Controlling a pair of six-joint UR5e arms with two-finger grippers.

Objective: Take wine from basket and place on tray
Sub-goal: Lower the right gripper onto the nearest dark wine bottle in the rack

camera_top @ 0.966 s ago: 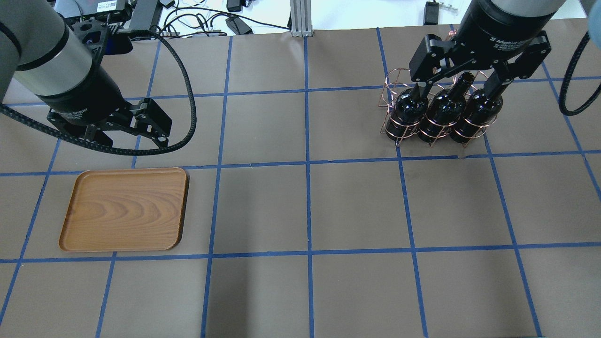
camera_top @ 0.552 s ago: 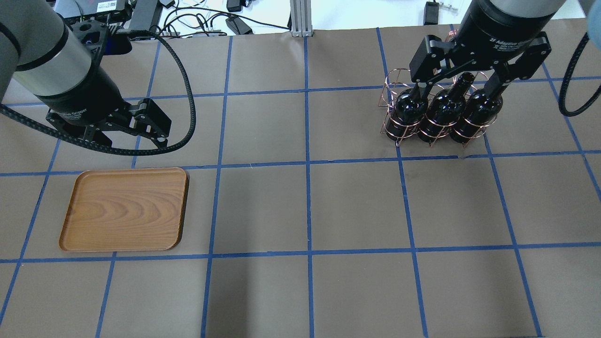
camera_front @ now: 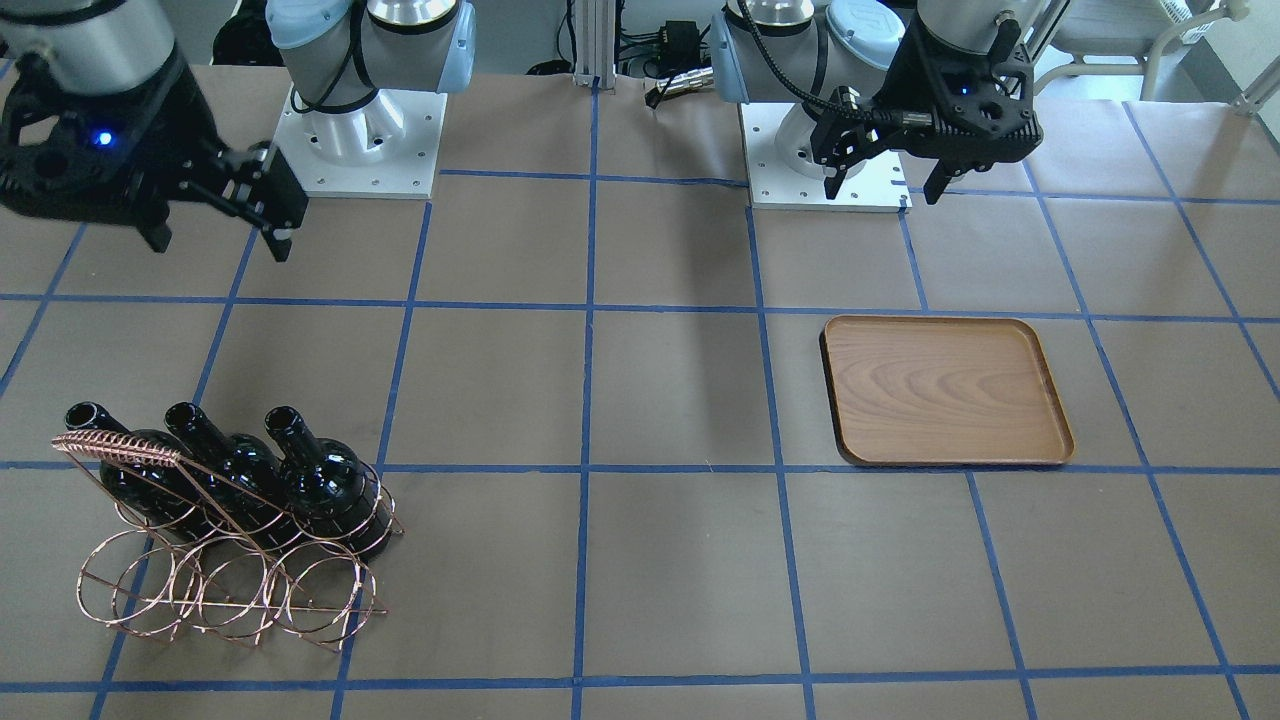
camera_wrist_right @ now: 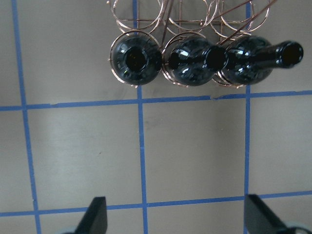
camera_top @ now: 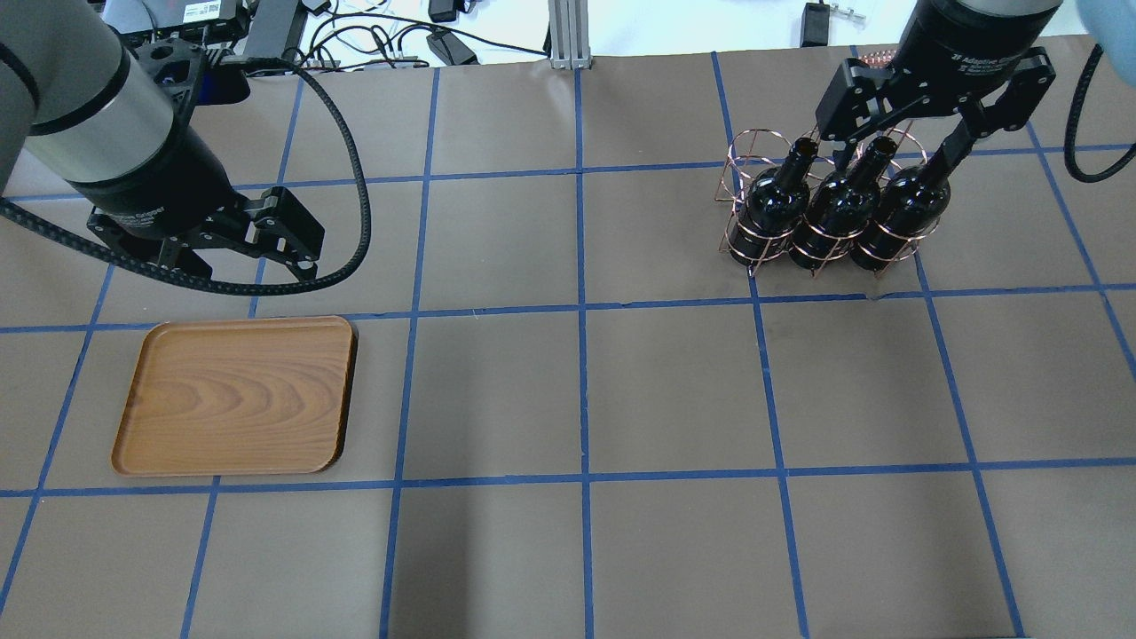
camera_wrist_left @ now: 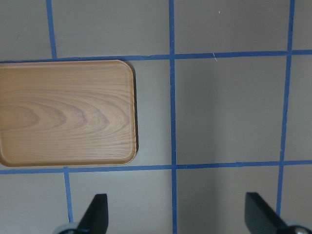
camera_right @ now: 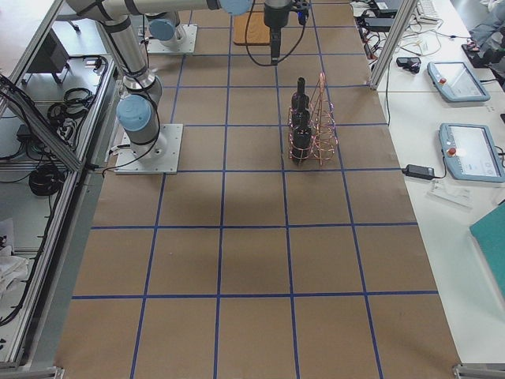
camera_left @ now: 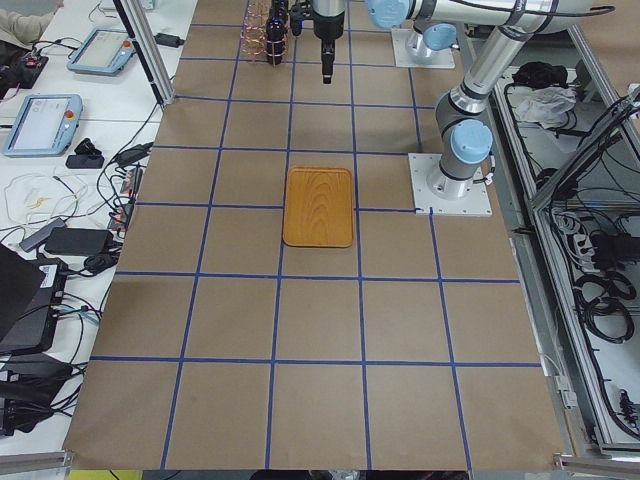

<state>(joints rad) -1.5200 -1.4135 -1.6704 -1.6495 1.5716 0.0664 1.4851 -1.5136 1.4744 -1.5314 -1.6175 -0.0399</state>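
Observation:
Three black wine bottles [camera_top: 770, 206] [camera_top: 834, 211] [camera_top: 901, 209] lean side by side in the copper wire basket [camera_top: 744, 158] at the table's far right. They also show in the front view [camera_front: 325, 482] and the right wrist view [camera_wrist_right: 136, 58]. My right gripper [camera_top: 892, 146] hangs open and empty above the bottle necks, touching none. In the right wrist view [camera_wrist_right: 178, 219] the bottles lie ahead of its fingertips. The wooden tray [camera_top: 235, 395] lies bare at the near left. My left gripper [camera_top: 251, 264] is open and empty, above the table just behind the tray [camera_wrist_left: 63, 112].
Brown paper with a blue tape grid [camera_top: 581, 306] covers the table. The two robot bases [camera_front: 360, 130] [camera_front: 825, 150] stand on the robot's side. Cables and devices [camera_top: 390, 40] lie beyond the far edge.
My right gripper has shifted up and to the right in the overhead view, so the left bottle's neck now shows clear of its finger. The left arm, bottles and tray have not moved.

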